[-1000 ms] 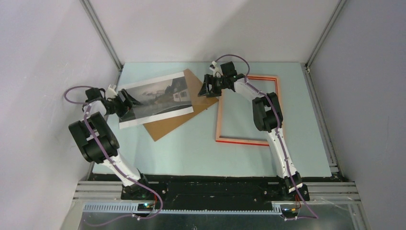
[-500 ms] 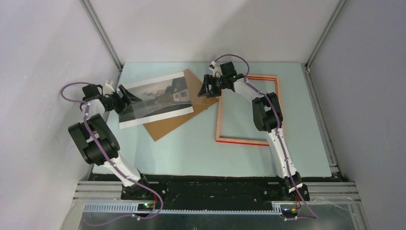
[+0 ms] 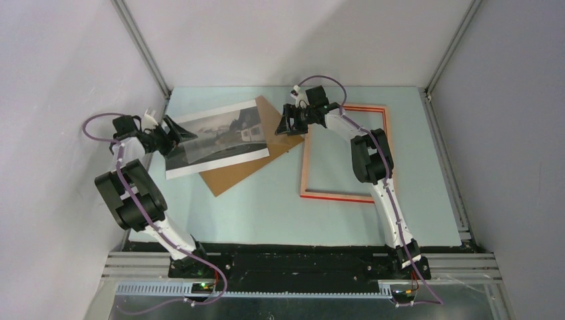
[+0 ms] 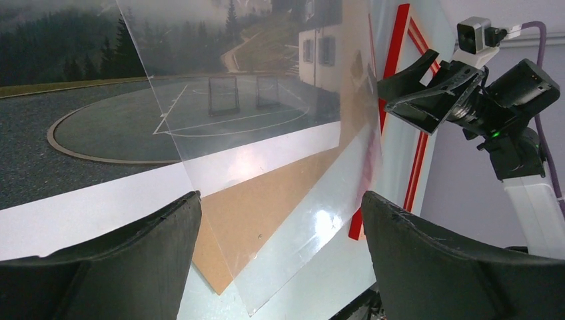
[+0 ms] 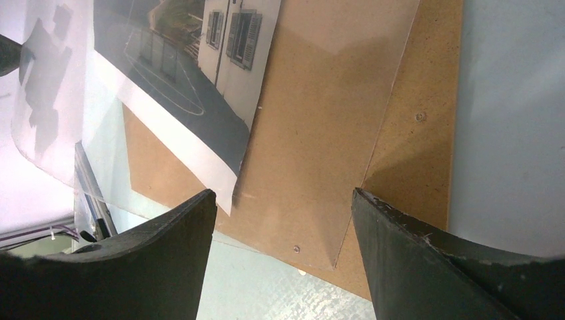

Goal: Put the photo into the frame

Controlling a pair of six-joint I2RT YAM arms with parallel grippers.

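photo (image 3: 216, 137) laid flat near far-left corner on brown backing board (image 3: 233, 175), frame (image 3: 336, 195) set apart toward far-right | left gripper (image 3: 177, 136) spread wide at photo's left edge, nothing gripped | right gripper (image 3: 288, 125) spread over board's right corner | clear sheet (image 4: 293, 220) over photo made out in wrist and top views

- You look down on a pale blue-green table (image 3: 266, 213) under soft, even light.
- Plain pale panels close you in: a back wall (image 3: 293, 40), a left wall (image 3: 60, 80) and a right wall (image 3: 520, 133).
- Aluminium posts (image 3: 141, 48) slant up from both far corners.
- Along your near edge lies a black strip (image 3: 300, 257), then a metal rail (image 3: 300, 288).
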